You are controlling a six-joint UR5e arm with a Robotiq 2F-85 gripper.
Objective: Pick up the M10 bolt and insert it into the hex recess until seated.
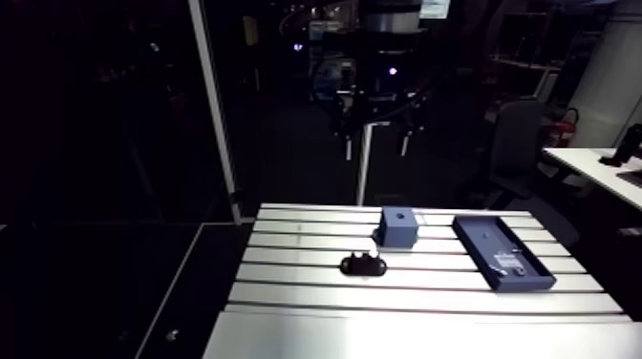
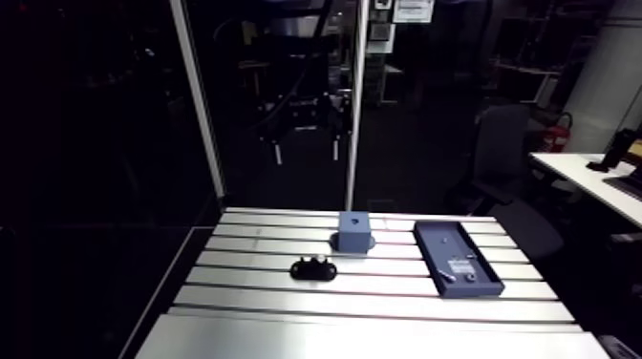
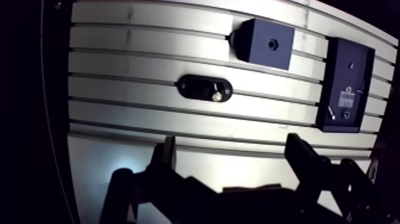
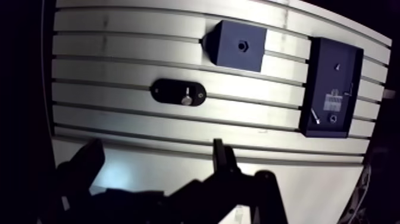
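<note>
— Where is the bolt, counted from the blue block [image 3: 262,42]?

— In the arm view, a black oval holder [image 3: 199,86] lies left of the block and nearer the table's front edge. The bolt [image 3: 218,95] stands in it as a bright bit of metal. I cannot tell which end is up. It looks untouched.

— And the block itself?

— It sits toward the back of the slotted table [image 3: 137,116], with the hex recess [image 3: 273,43] in its top face. Right of the block and a little apart from it lies a blue tray [image 1: 476,243], holding a label and small parts I cannot make out.

— The gripper?

— The gripper [image 3: 232,143] hangs well above the table with the holder ahead of it. Its fingers are spread wide with nothing between them.

— What might go wrong from here?

— As I judge it, the bolt is small and the holder may not be fixed down. An off-centre close could tip the bolt or drag the holder along. At the block, if the hex flats are not turned to match the recess, the head would ride on the rim instead of seating. Pressing down then could shove the block sideways.
</note>
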